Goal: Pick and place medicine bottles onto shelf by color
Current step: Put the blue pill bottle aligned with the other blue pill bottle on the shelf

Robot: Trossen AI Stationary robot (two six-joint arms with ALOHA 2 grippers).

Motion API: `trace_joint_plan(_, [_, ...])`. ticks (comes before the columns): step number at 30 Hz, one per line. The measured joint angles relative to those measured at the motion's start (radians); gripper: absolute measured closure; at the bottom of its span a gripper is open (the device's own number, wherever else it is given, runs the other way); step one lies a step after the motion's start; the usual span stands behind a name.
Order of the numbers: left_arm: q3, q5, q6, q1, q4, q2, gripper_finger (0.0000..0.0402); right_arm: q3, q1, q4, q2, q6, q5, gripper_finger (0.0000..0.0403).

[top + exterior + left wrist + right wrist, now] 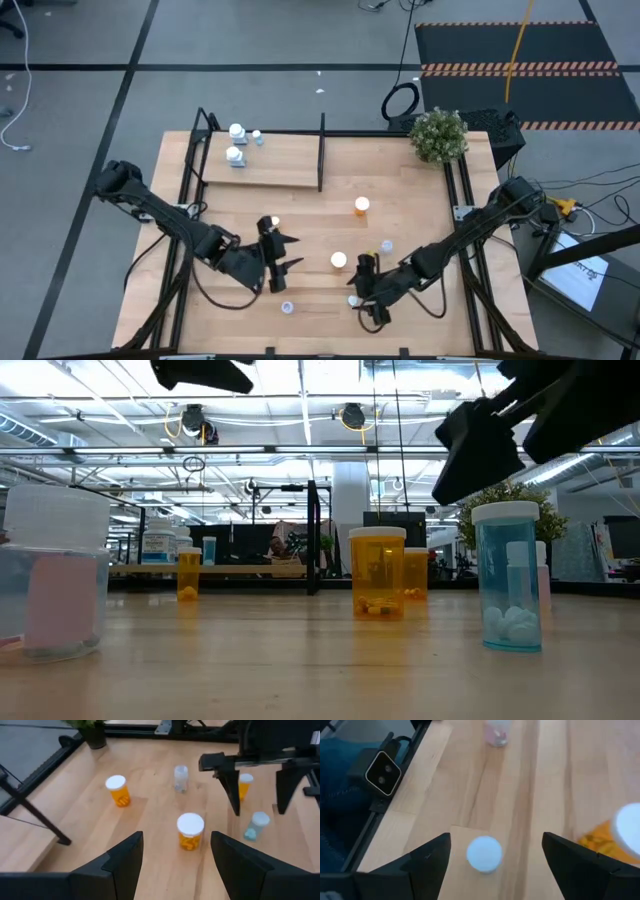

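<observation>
My left gripper point(293, 252) point(175, 865) is open and empty above the table, pointing at an orange bottle with a white cap point(339, 260) point(190, 831) that stands on its base. My right gripper point(364, 292) point(495, 865) is open above a pale blue bottle point(353, 300) point(484, 853). Its fingers stand on either side of the bottle without touching it. The shelf point(262, 172) at the far left carries two white bottles point(236, 131) and a small blue one. Other bottles stand on the table: orange point(361, 206), clear point(386, 246) and pale point(287, 307).
A small potted plant point(438, 134) stands at the table's far right. The shelf's black divider point(321, 152) stands at its right end. Another orange bottle point(272, 222) stands beside my left wrist. A camera point(383, 771) sits at the table's near edge.
</observation>
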Motion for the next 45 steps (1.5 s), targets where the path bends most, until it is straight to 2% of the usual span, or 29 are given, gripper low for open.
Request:
trace_joint_plan(3, [0.0,0.009,0.032,0.0,0.027,0.036,0.0167,0.005,-0.006,-0.004,0.014,0.0,-0.045,0.0097])
trace_joint_plan(6, [0.0,0.044,0.053,0.007,0.058,0.059,0.0167,-0.01,-0.019,-0.004,0.013,0.0,-0.047,0.0107])
trace_joint_plan(14, [0.0,0.046,0.055,0.019,0.079,0.059,0.0167,-0.04,-0.04,-0.004,0.013,-0.001,-0.084,0.0126])
trace_joint_plan(28, [0.0,0.046,0.067,0.019,0.096,0.059,0.0167,-0.109,-0.047,0.151,0.013,0.0,-0.099,0.0132])
trace_joint_plan(45, [0.0,0.046,0.079,0.025,0.099,0.059,0.0167,-0.109,-0.052,0.172,0.023,-0.008,-0.126,0.0216])
